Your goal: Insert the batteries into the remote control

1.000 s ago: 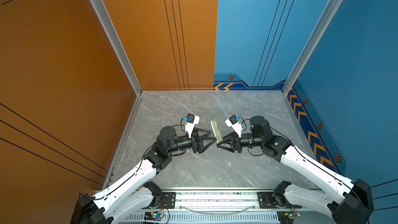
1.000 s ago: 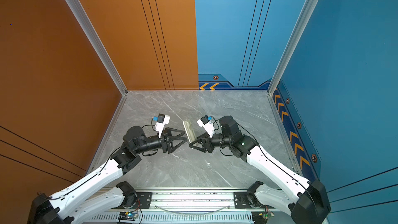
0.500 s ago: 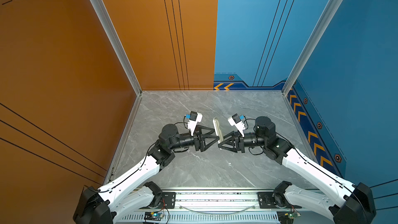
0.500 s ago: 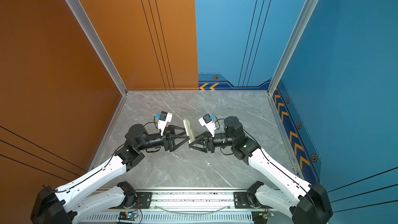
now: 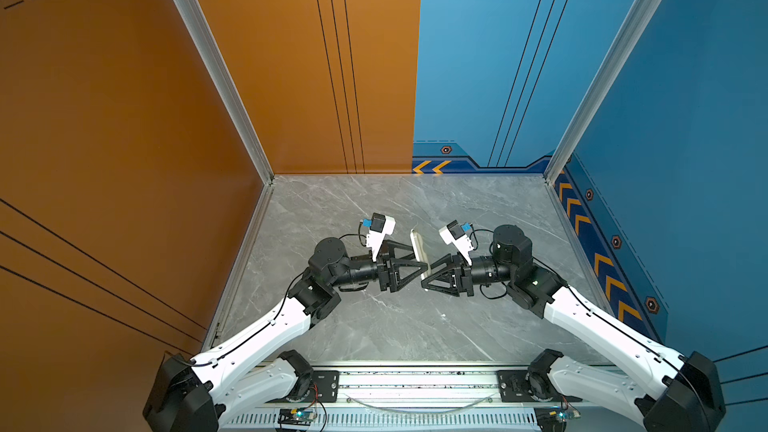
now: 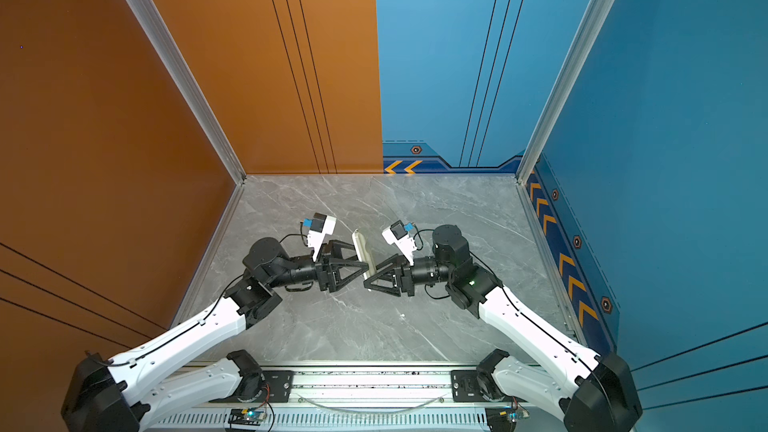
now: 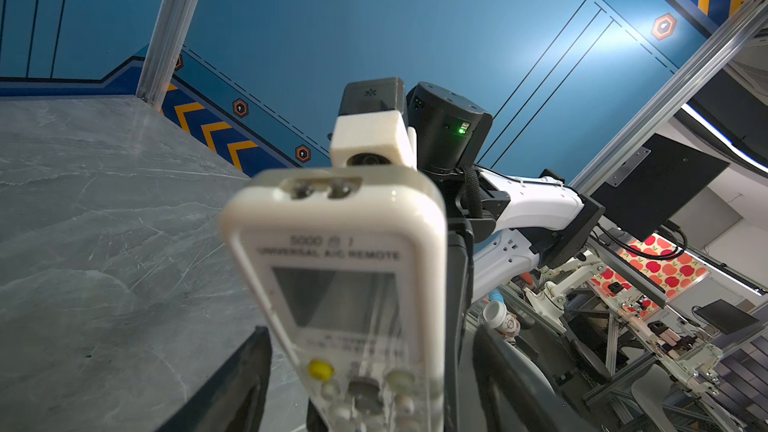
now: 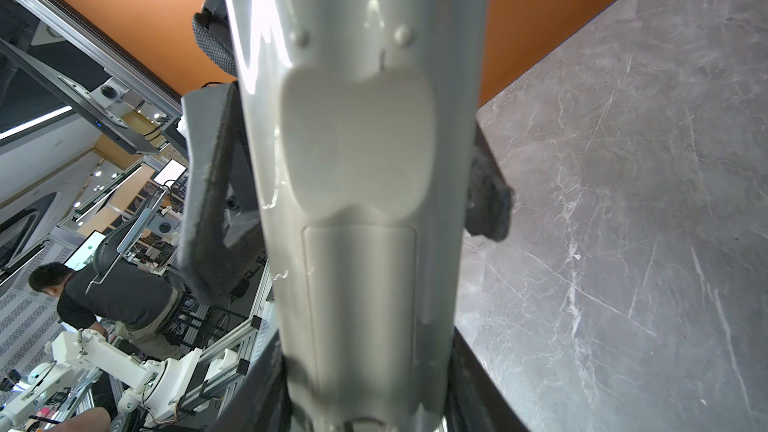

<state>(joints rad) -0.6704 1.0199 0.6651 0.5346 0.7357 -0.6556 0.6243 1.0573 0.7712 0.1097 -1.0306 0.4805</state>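
The white remote control [image 5: 417,248] [image 6: 360,248] hangs above the tabletop, between the two arms. My right gripper [image 5: 426,276] [image 6: 370,277] [image 8: 365,401] is shut on its lower end. The right wrist view shows its plain back with the battery cover [image 8: 359,305] in place. My left gripper [image 5: 417,257] [image 6: 362,259] [image 7: 374,388] is open and straddles the remote control [image 7: 345,284] from the button side. Small gaps show between its fingers [image 7: 245,371] and the casing. The grey screen and a yellow button face the left wrist camera. The batteries are out of view.
The grey marble tabletop [image 5: 395,326] lies bare around the arms. Orange wall panels [image 5: 124,139] close the left and back. Blue panels [image 5: 685,160] close the right. A metal rail [image 5: 415,384] runs along the front edge.
My left gripper has moved right until its fingers straddle the remote control, and its jaws have narrowed a little. The right gripper keeps hold of the remote control.
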